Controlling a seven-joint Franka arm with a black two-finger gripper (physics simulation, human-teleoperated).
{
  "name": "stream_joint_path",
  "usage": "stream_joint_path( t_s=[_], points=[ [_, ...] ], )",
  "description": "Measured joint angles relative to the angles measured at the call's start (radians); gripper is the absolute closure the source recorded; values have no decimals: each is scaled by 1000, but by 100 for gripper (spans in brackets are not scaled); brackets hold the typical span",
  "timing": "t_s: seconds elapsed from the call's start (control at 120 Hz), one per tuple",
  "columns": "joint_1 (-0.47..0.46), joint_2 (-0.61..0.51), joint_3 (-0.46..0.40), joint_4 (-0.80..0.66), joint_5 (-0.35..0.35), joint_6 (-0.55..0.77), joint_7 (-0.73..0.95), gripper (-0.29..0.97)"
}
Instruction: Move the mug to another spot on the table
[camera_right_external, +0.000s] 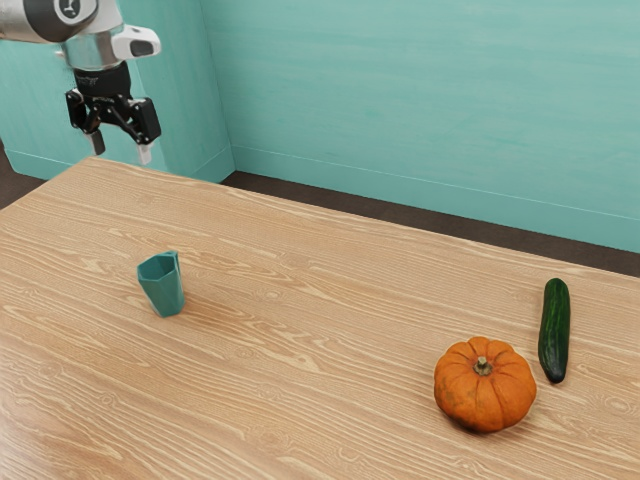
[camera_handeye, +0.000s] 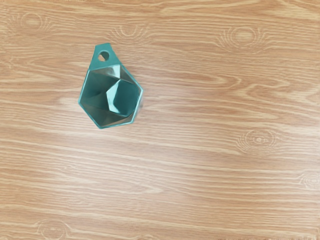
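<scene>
A pumpkin (camera_right_external: 484, 384) and a cucumber (camera_right_external: 554, 329) are lying nearest, at the exterior view's right, well apart from the mug (camera_right_external: 161, 283), so the tabletop (camera_right_external: 300, 300) between them is offering room for a new spot. The mug is standing upright and holding nothing. Farthest back, the claw (camera_right_external: 121, 148) is hanging high above the tabletop with its fingers spread, gripping nothing, probably ahead of a descent.

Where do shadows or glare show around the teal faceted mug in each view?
Exterior view: the teal faceted mug casts a faint, soft shadow on the wooden table. Wrist view: pale sheen patches streak the wood near the mug, and its inner facets catch light.
</scene>
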Motion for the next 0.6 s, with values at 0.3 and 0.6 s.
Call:
stream_joint_path(
  t_s=[0.3, 0.6],
  points=[
    [-79, 2, 11, 2, -2, -2, 17, 0],
    [40, 111, 67, 0, -20, -1, -13, 0]
  ],
)
